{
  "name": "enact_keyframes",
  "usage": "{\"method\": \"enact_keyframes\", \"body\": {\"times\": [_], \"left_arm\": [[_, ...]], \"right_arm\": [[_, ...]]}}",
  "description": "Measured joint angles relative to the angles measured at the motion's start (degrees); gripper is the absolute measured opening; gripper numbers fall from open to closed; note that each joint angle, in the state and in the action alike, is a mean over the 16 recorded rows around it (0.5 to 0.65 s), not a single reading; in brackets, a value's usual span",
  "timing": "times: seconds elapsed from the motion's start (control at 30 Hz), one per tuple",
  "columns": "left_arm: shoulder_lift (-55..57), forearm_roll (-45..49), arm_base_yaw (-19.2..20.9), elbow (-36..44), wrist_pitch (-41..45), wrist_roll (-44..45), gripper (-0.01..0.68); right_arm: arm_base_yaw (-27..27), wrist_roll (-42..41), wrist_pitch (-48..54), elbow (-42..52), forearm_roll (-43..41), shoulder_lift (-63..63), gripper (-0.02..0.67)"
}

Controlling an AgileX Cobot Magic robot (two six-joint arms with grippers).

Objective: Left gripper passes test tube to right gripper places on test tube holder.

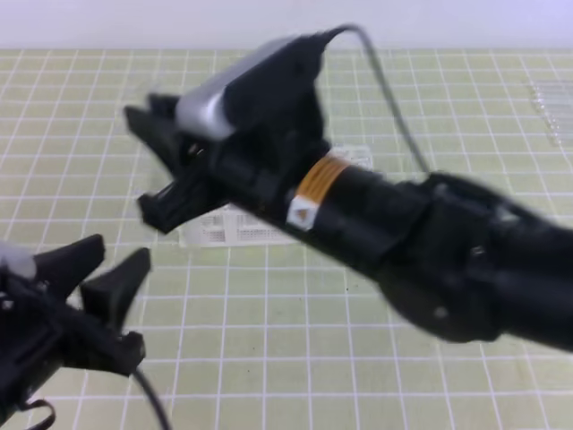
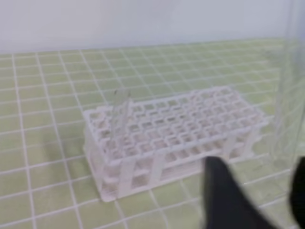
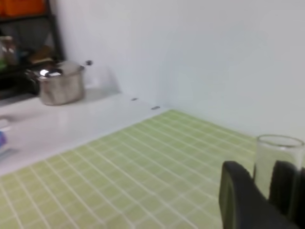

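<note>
Item: my left gripper [image 1: 123,249], low at the left of the high view, above the green gridded mat [image 1: 269,358]. Its two black fingers stand apart, with nothing between them. Item: my right gripper [image 1: 139,161], reaching across the middle towards the left side. There is an orange-yellow label [image 1: 320,179] on its thick black wrist and a black cable [image 1: 385,85] arching off the silver-grey housing. Item: the test tube [image 3: 279,157], clear glass with its open rim uppermost. In the right wrist view it stands upright between my right fingers [image 3: 238,200], which close on it from either side. I take it as gripped there, though the glass is too faint to make out in the high view. In the left wrist view a clear upright tube shows blurred at the right edge, above my left fingers and apart from them. Item: the test tube holder [image 2: 190,124], a white lattice rack lying on the mat, mostly hidden under my right arm in the high view. Item: a second tube [image 2: 121,112], tilted in a hole near the rack's left end in the left wrist view. Item: steel pot [image 3: 59,86] on a white counter [image 3: 71,124] beyond the mat, against the wall.
</note>
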Motion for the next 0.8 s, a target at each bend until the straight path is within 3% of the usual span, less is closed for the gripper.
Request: {"method": "enact_keyframes", "body": {"times": [0.17, 0.33, 0.57, 0.8], "left_arm": [[-5.7, 0.2, 0.0, 0.0, -5.1, 0.1, 0.106], [-12.8, 0.4, 0.0, 0.7, -12.5, 0.2, 0.004], [-20.0, 0.8, 0.0, 4.0, -22.4, -0.1, -0.002], [-22.1, 1.2, 0.0, 10.1, -24.9, -0.9, -0.002]], "right_arm": [[-1.4, -1.3, 3.2, 2.3, -0.1, -3.9, 0.097], [-1.9, -2.1, 5.2, 5.2, -0.3, -7.2, 0.097], [-1.9, -2.4, 5.8, 8.3, -0.2, -9.7, 0.097], [-1.9, -2.4, 6.1, 9.1, -0.2, -10.1, 0.097]]}}
